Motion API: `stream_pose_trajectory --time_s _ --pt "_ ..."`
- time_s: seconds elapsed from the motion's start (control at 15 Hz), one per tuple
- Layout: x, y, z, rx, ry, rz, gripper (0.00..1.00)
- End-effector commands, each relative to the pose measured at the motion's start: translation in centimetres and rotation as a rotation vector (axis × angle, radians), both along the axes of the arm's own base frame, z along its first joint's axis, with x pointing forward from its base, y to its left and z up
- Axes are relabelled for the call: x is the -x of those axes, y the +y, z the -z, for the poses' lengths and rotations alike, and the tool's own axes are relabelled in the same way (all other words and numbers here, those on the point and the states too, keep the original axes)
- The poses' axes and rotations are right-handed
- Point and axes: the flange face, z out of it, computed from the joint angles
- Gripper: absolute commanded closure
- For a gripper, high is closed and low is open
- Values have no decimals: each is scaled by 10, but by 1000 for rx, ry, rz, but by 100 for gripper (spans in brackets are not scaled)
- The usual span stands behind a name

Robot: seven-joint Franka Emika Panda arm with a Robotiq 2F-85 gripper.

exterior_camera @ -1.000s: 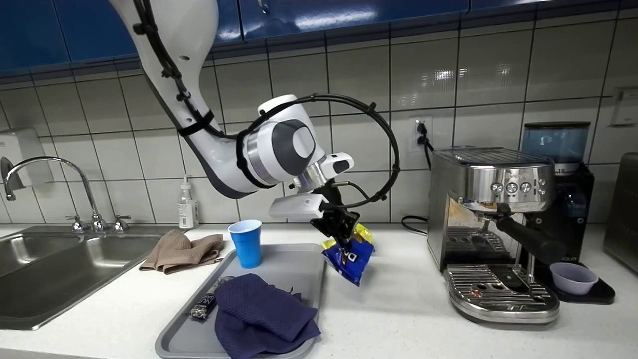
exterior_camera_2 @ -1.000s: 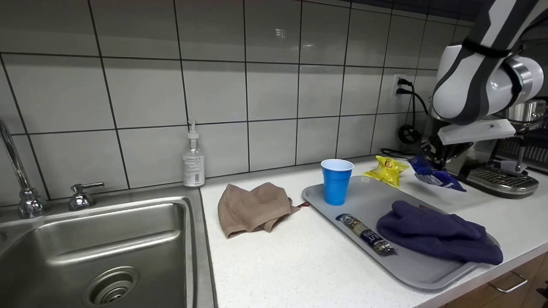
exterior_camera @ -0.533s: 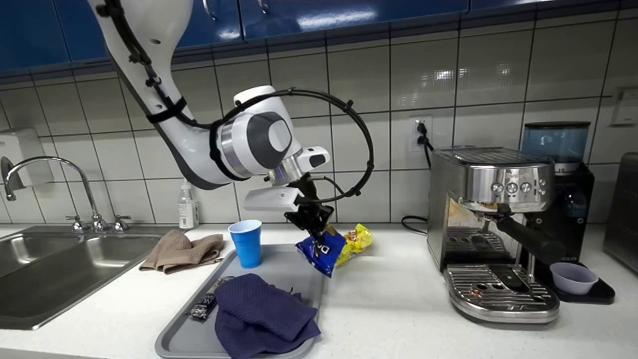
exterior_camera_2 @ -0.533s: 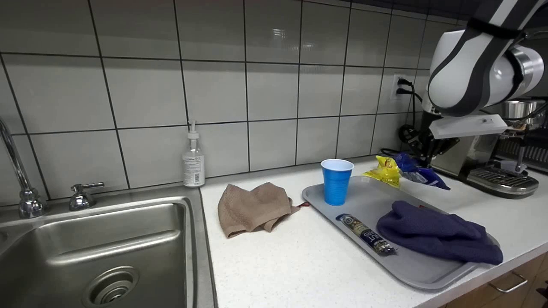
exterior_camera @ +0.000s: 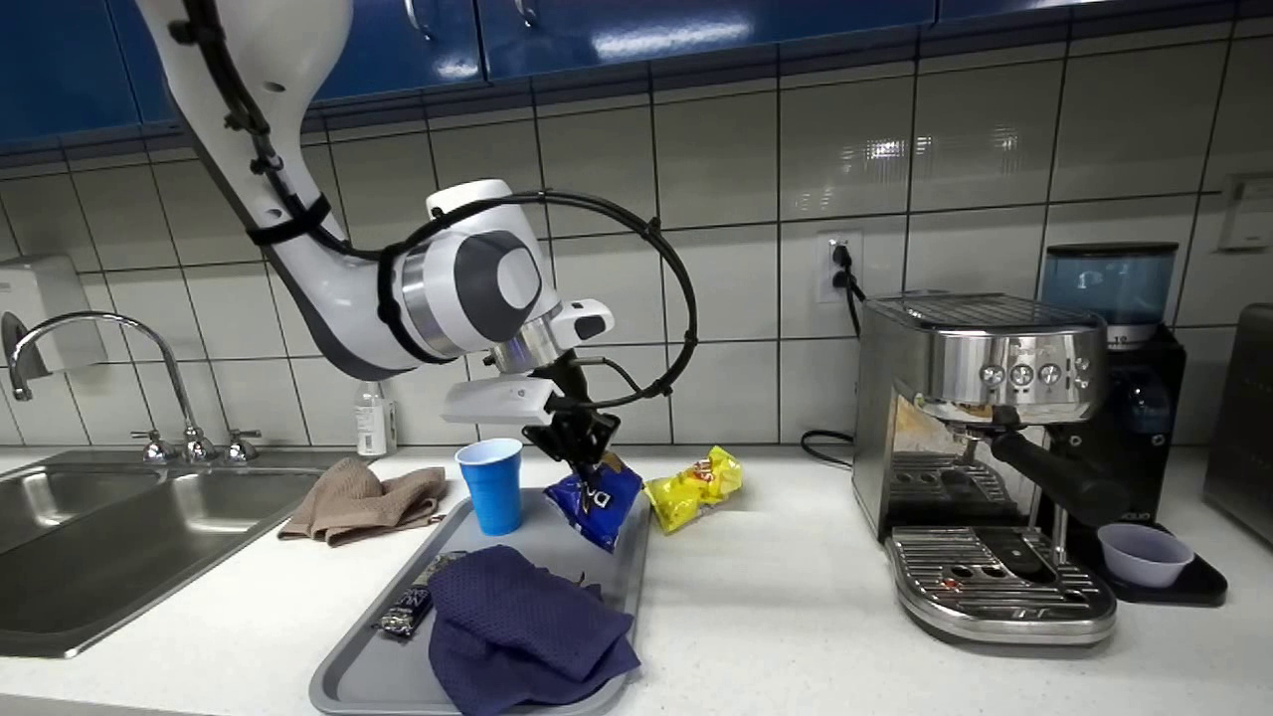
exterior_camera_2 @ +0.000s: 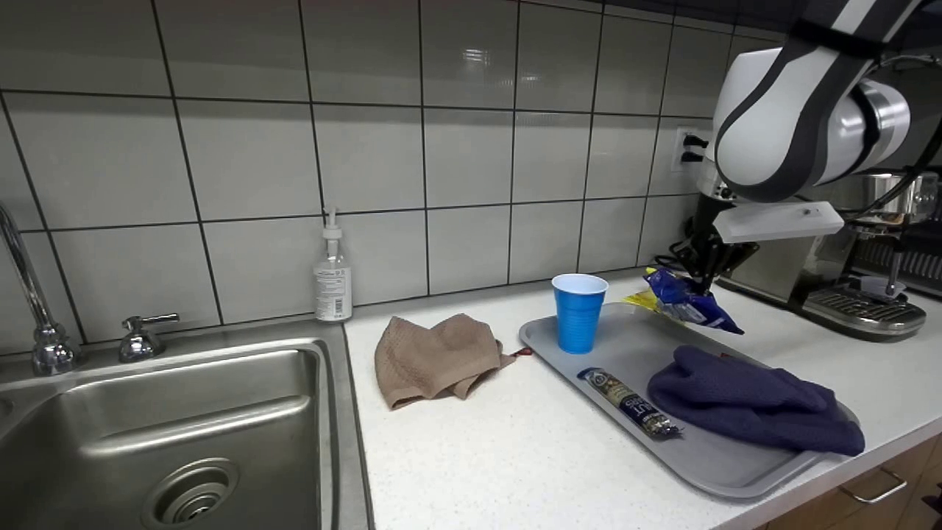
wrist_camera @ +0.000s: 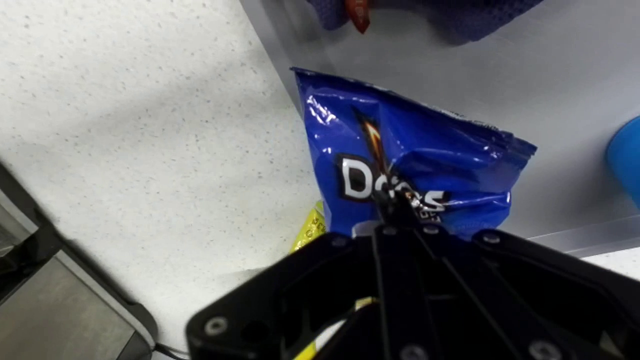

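Observation:
My gripper (exterior_camera: 589, 485) is shut on a blue Doritos bag (exterior_camera: 615, 505) and holds it tilted above the back right part of the grey tray (exterior_camera: 542, 527). In the wrist view the closed fingertips (wrist_camera: 392, 202) pinch the middle of the bag (wrist_camera: 450, 160). A yellow bag (exterior_camera: 696, 487) lies on the counter beside the tray, partly hidden behind the blue bag in an exterior view (exterior_camera_2: 645, 299). On the tray are a blue cup (exterior_camera: 492, 492), a crumpled purple cloth (exterior_camera: 527, 626) and a dark-wrapped bar (exterior_camera_2: 633, 403).
A brown cloth (exterior_camera: 368, 497) lies between the tray and the steel sink (exterior_camera_2: 335, 412). A soap bottle (exterior_camera_2: 333, 283) stands by the tiled wall. A coffee machine (exterior_camera: 980, 368) and a grinder (exterior_camera: 1124, 398) stand beyond the tray. Blue cabinets (exterior_camera: 696, 35) hang above.
The arm has carried the blue bag from in front of the yellow bag toward the cup, over the tray's edge. The yellow bag and the things on the tray have stayed put.

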Motion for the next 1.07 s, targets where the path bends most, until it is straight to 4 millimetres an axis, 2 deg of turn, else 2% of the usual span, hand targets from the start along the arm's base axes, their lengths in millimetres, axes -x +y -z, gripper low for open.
stream_pose_trajectory --time_s 0.0,0.33,1.0 --pt "-5 11 0 -6 6 -28 100" --pt "-13 24 12 -2 14 -46 100" --pt "-32 32 33 -8 31 -39 100"
